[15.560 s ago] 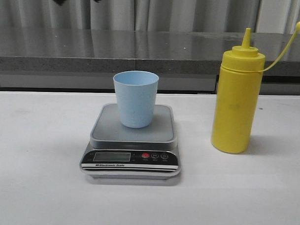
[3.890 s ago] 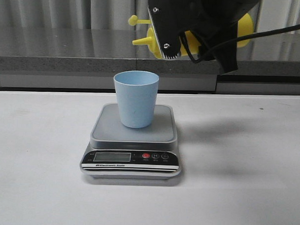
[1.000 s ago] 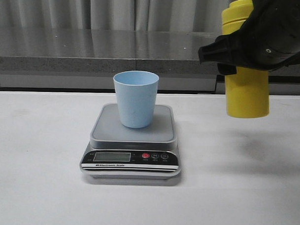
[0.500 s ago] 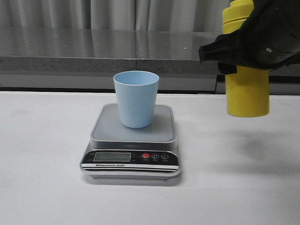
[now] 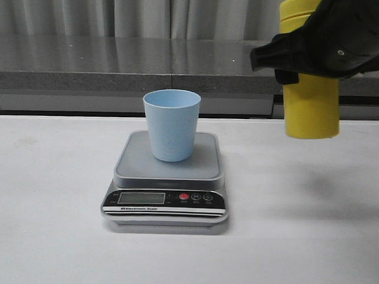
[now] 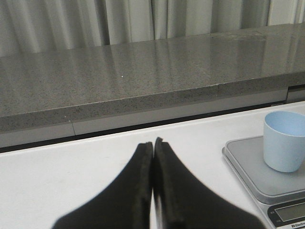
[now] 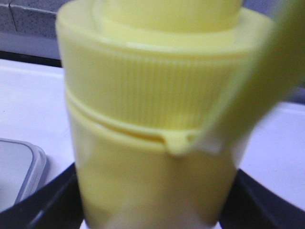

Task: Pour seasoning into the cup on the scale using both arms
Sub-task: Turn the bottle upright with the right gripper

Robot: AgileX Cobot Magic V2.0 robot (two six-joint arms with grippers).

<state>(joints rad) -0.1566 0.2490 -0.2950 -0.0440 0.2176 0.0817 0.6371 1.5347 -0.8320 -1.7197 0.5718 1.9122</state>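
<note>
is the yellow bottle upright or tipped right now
Upright: the yellow bottle hangs vertical in the right gripper, base down, above the table, beside the cup.

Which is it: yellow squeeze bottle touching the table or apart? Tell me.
Apart. The front view shows the yellow squeeze bottle hanging upright, with clear space above the table.

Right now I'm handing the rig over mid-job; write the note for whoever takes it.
Right gripper: shut on the yellow bottle, held upright in the air, off to the right of the scale.
Left gripper: shut, empty, high over the table left of the scale.
Blue cup: upright on the scale platform.
Done: bottle gripped and lifted.
Left: whether anything is in the cup cannot be told; check it, pour if needed, then set the bottle down.
</note>
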